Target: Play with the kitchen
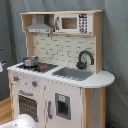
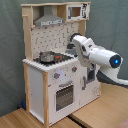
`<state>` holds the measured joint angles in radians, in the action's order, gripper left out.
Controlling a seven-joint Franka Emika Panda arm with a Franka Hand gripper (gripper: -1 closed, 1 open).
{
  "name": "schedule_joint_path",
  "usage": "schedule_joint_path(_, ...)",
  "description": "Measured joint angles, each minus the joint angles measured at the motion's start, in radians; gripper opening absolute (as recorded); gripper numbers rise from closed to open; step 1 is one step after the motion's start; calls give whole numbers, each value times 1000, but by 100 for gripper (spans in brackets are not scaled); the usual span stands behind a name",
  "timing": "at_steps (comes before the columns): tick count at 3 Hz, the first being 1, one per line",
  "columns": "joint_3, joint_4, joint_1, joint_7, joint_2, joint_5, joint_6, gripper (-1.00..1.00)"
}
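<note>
The kitchen (image 1: 60,75) is a tall white and light-wood toy with a grey hood, a microwave shelf, a black faucet (image 1: 85,59) and a grey sink (image 1: 74,73). A small metal pot (image 1: 30,61) sits on the red-ringed black stovetop (image 1: 42,66). In the second exterior view the white arm (image 2: 97,52) reaches from the second exterior view's right across the kitchen (image 2: 50,75) at counter height. Its gripper (image 2: 71,44) shows white and open near the backsplash, above the knobs (image 2: 65,73) and oven door (image 2: 65,95).
A grey curtain hangs behind the kitchen in both exterior views. The kitchen stands on a wooden floor (image 2: 100,112). A white rounded part of the arm (image 1: 22,121) pokes in at the bottom left of the first exterior view. The pot (image 2: 46,57) sits left of the arm's end.
</note>
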<state>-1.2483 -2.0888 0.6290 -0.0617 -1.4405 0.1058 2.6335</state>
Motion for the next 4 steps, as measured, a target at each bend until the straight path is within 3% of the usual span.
schedule_joint_path(2, 54, 118, 0, -20, 92, 33, -146, 100)
schedule_joint_path(3, 77, 163, 0, -20, 183, 47, -199, 100)
schedule_joint_path(4, 70, 203, 0, -20, 287, 76, -225, 100)
